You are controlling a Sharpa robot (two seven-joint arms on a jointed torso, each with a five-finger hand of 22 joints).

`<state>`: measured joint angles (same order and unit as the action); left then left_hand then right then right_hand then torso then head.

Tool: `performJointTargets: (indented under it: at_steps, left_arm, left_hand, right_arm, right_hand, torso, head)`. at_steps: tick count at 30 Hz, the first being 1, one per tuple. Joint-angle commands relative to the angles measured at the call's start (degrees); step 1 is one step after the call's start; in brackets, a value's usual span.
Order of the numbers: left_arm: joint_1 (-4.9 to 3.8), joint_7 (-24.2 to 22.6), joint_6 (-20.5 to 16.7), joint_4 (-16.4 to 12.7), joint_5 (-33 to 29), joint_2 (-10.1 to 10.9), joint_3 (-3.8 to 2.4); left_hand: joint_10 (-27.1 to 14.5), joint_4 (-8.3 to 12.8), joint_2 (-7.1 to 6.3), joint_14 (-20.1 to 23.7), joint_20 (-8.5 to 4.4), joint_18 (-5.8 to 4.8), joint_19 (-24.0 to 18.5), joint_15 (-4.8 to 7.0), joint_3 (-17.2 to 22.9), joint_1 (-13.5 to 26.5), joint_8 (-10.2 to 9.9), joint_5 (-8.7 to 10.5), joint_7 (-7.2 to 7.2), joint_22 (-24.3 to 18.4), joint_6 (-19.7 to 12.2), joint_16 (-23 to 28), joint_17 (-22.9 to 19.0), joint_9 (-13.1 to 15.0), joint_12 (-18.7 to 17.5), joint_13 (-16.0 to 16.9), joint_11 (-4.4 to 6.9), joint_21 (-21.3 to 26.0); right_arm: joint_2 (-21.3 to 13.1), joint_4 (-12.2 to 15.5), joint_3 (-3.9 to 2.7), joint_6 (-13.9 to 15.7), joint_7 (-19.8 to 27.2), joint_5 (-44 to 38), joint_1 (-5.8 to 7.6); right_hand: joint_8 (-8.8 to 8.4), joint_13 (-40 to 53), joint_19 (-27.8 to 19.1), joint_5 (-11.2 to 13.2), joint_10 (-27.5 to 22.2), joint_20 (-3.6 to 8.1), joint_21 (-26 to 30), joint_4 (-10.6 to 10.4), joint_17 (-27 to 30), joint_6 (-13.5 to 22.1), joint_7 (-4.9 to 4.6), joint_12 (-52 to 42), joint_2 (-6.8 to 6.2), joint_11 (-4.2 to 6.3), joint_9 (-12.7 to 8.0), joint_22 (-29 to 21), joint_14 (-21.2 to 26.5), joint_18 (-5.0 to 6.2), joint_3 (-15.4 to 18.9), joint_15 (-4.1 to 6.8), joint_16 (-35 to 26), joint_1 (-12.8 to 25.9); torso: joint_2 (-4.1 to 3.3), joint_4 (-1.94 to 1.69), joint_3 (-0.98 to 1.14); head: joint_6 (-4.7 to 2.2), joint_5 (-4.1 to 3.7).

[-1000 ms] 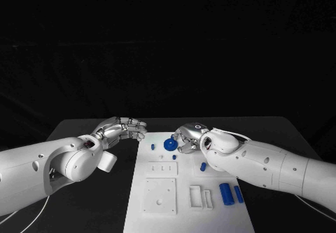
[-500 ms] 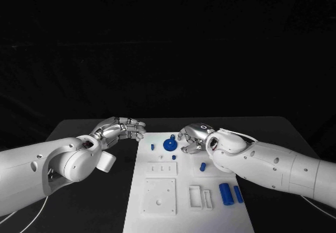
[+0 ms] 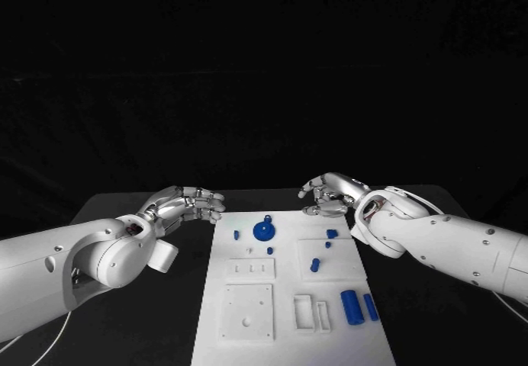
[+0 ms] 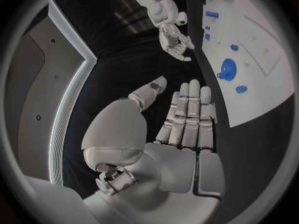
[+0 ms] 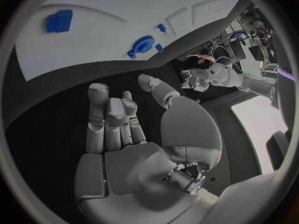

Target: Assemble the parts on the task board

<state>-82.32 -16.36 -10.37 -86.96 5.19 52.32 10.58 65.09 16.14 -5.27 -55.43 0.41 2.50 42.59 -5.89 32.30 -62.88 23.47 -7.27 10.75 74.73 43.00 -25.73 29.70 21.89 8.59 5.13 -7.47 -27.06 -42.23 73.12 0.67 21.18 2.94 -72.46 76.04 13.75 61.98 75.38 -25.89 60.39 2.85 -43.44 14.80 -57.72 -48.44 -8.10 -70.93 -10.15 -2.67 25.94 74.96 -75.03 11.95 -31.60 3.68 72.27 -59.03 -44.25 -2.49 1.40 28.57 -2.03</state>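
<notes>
The white task board (image 3: 288, 320) lies in the middle of the table. A blue gear (image 3: 264, 228) stands on its far end, with small blue pegs (image 3: 236, 233) beside it and a blue block (image 3: 331, 233) to its right. Two blue cylinders (image 3: 353, 306) lie near the board's right edge. My right hand (image 3: 330, 194) hovers beyond the board's far right corner, fingers apart and holding nothing. My left hand (image 3: 187, 204) hangs just off the board's far left corner, also holding nothing. In the left wrist view my left hand's fingers (image 4: 187, 119) lie straight, with the gear (image 4: 226, 68) ahead.
White raised plates (image 3: 249, 309) and two narrow slots (image 3: 311, 313) take up the near half of the board. Bare black table (image 3: 143, 320) lies on both sides of it. In the right wrist view the board (image 5: 112, 15) and my left hand (image 5: 198, 79) lie ahead of the right hand (image 5: 115, 119).
My right hand has left the blue gear and moved up, back and to the right, off the board. The gear stays in place. My left hand has barely moved.
</notes>
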Motion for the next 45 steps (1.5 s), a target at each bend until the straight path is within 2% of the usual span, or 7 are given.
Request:
performJointTargets:
  at_steps: [1, 3, 8, 12, 15, 28, 45]
  left_arm:
    - [-0.08, -0.85, 0.81, 0.21, 0.19, -0.16, -0.03]
    - [-0.07, -0.86, 0.85, 0.29, 0.19, -0.2, -0.01]
    - [-0.06, -0.86, 1.07, 0.39, 0.19, -0.29, 0.02]
    - [-0.05, -0.86, 1.11, 0.5, 0.24, -0.31, 0.05]
    - [-0.05, -0.88, 1.1, 0.56, 0.25, -0.31, 0.06]
    - [-0.03, -0.87, 1.25, 0.68, 0.28, -0.44, 0.08]
    - [0.0, -0.85, 1.33, 0.74, 0.39, -0.47, 0.09]
  left_hand:
    - [0.08, 0.05, 0.2, 0.22, 0.0, 1.04, -0.3, -0.24, -0.35, -0.41, -0.16, -0.26, 0.26, 0.09, -0.01, 0.38, 0.1, -0.07, -0.21, -0.06, -0.24, 0.29]
    - [0.11, 0.05, 0.22, 0.21, -0.01, 1.04, -0.29, -0.24, -0.35, -0.43, -0.14, -0.26, 0.26, 0.09, 0.01, 0.39, 0.11, -0.07, -0.2, -0.05, -0.23, 0.29]
    - [0.14, 0.06, 0.23, 0.21, -0.01, 1.04, -0.29, -0.24, -0.35, -0.45, -0.12, -0.26, 0.25, 0.09, 0.04, 0.39, 0.12, -0.06, -0.19, -0.05, -0.22, 0.29]
    - [0.17, 0.06, 0.25, 0.2, -0.01, 1.04, -0.29, -0.24, -0.34, -0.47, -0.11, -0.26, 0.24, 0.09, 0.06, 0.4, 0.13, -0.06, -0.18, -0.04, -0.21, 0.29]
    - [0.17, 0.06, 0.26, 0.2, -0.01, 1.04, -0.29, -0.24, -0.33, -0.49, -0.11, -0.26, 0.24, 0.09, 0.07, 0.4, 0.14, -0.06, -0.18, -0.04, -0.21, 0.29]
    - [0.2, 0.06, 0.29, 0.18, -0.01, 1.04, -0.29, -0.24, -0.34, -0.51, -0.1, -0.25, 0.22, 0.09, 0.09, 0.42, 0.16, -0.05, -0.18, -0.04, -0.2, 0.29]
    - [0.23, 0.07, 0.32, 0.17, -0.01, 1.04, -0.28, -0.24, -0.35, -0.53, -0.08, -0.24, 0.21, 0.09, 0.11, 0.44, 0.2, -0.05, -0.19, -0.04, -0.19, 0.3]
  right_arm:
    - [-1.2, 0.33, -0.06, -4.07, 3.74, 4.66, 0.15]
    - [-2.31, 0.61, -0.07, -4.63, 3.88, 4.77, 0.21]
    - [-4.12, 1.26, -0.08, -5.92, 3.84, 4.63, 0.21]
    - [-5.6, 1.92, -0.07, -6.86, 3.24, 3.27, 0.21]
    - [-6.03, 1.72, -0.06, -7.4, 3.02, 1.42, 0.2]
    - [-6.26, 0.62, 0.1, -8.52, -1.65, -10.06, -0.4]
    - [-4.72, -0.6, 0.66, -8.3, -5.07, -17.85, -2.32]
  right_hand:
    - [0.42, -0.12, -0.47, 1.05, -0.48, 0.06, 0.17, 0.78, -0.09, 0.8, -1.03, -0.17, 0.93, 0.09, 0.04, 0.97, 0.28, 3.05, 1.03, 0.08, -0.36, -0.13]
    - [0.49, -0.19, -0.55, 2.14, -0.52, 0.01, 0.23, 1.45, -0.1, 0.68, -1.0, -0.15, 1.36, 0.12, 0.02, 0.93, 0.29, 3.05, 1.43, 0.15, -0.45, -0.28]
    - [0.68, -0.26, -0.62, 2.54, -0.55, 0.01, 0.28, 1.73, -0.11, 0.34, -0.9, -0.12, 1.65, 0.22, 0.06, 0.92, 0.3, 3.05, 1.5, 0.24, -0.52, -0.76]
    - [0.94, -0.33, -0.7, 2.94, -0.55, -0.03, 0.32, 1.81, -0.13, -0.17, -0.75, -0.11, 1.87, 0.36, 0.12, 0.92, 0.3, 3.05, 1.37, 0.38, -0.61, -1.65]
    - [1.1, -0.4, -0.81, 3.87, -0.57, -0.13, 0.38, 1.78, -0.15, -0.53, -0.61, -0.08, 1.9, 0.5, 0.11, 0.92, 0.3, 3.05, 0.81, 0.51, -0.71, -2.86]
    - [2.0, -0.56, -0.85, 5.4, -0.45, -0.43, 0.39, 1.71, -0.19, -2.46, -0.03, -0.06, 1.36, 1.05, 0.31, 0.93, 0.27, 3.05, 0.37, 1.02, -0.95, -3.4]
    - [2.63, -0.83, -0.61, 10.33, -0.02, -0.6, 0.49, 1.43, -0.28, -4.31, 0.74, 0.1, -0.23, 1.8, 0.3, 0.82, 0.08, 3.05, -0.89, 1.76, -1.37, -3.83]
  torso:
    - [0.22, 0.5, 0.3]
    - [0.31, 0.76, 0.54]
    - [0.39, 0.98, 0.83]
    - [0.38, 0.94, 0.78]
    - [0.37, 1.1, 0.92]
    - [0.32, 0.9, 0.64]
    - [0.31, 0.94, 0.6]
  head:
    - [-0.11, -0.1]
    - [-0.02, -0.1]
    - [-0.01, -0.26]
    - [0.02, -0.71]
    - [0.0, -0.9]
    - [0.23, -1.83]
    - [0.74, -2.17]
